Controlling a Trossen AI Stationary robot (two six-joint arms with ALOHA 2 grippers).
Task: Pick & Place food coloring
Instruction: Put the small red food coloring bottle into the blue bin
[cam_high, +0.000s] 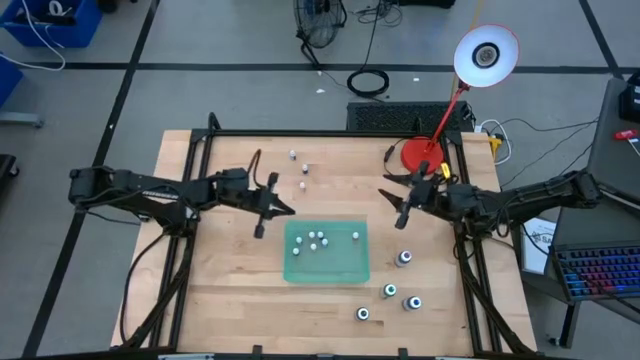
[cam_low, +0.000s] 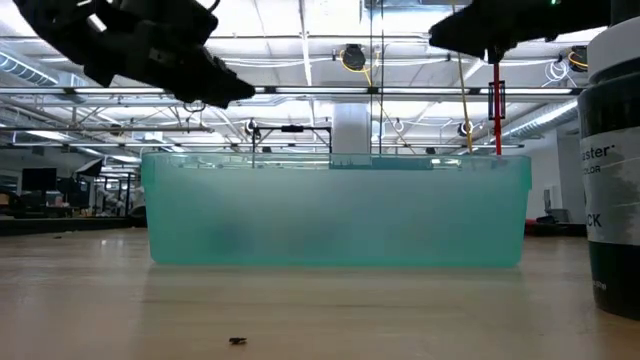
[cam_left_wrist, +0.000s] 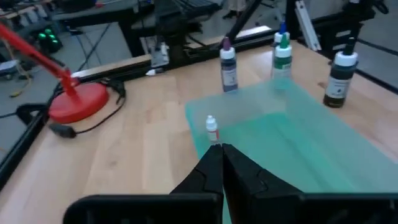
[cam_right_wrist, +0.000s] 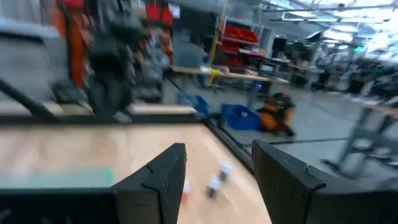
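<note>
Several tiny whitish food coloring bottles (cam_high: 313, 238) stand in the green tray (cam_high: 340, 268). Three more (cam_high: 302, 184) stand on the table beyond its far edge. Four bigger ones with dark bodies (cam_high: 404, 258) stand near the tray's right and near-right sides. My left gripper (cam_high: 288, 209) hovers shut above the table off the tray's far left corner. In its wrist view the shut fingers (cam_left_wrist: 221, 148) point at one small bottle (cam_left_wrist: 212, 129) in the tray. My right gripper (cam_high: 392, 208) hovers open off the tray's far right corner, its fingers (cam_right_wrist: 219, 146) framing the three outside bottles (cam_right_wrist: 214, 183).
A red lamp base (cam_high: 420, 153) with its cable sits at the table's far right corner. Black frame rails (cam_high: 330, 133) run along the far and side edges. In the low view the tray wall (cam_low: 335, 215) fills the middle and a big dark bottle (cam_low: 612, 170) stands close on the right.
</note>
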